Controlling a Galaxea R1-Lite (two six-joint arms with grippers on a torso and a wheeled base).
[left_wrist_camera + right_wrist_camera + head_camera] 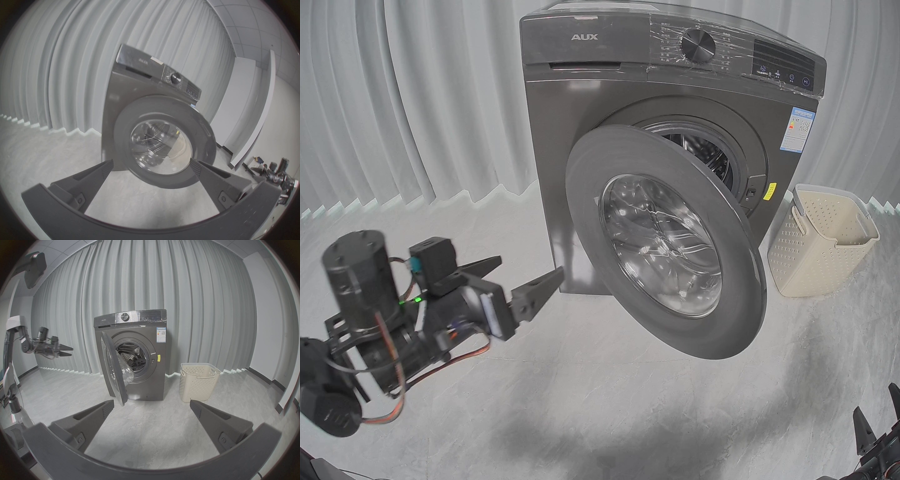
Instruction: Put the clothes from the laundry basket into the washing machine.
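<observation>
The washing machine (575,206) bears a brand word (584,37), a sticker (798,129) and a yellow tag (769,190), their small print unreadable.

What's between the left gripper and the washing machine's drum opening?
The open door, swung out toward the left gripper. The left wrist view shows it covering the drum opening.

I have the left arm (375,312) in the lower left of the head frame, wrist level, with the left gripper (530,267) pointing toward the frame's centre, its fingers spread wide. The right gripper (875,406) pokes up at the lower right corner, its fingers also parted.
</observation>
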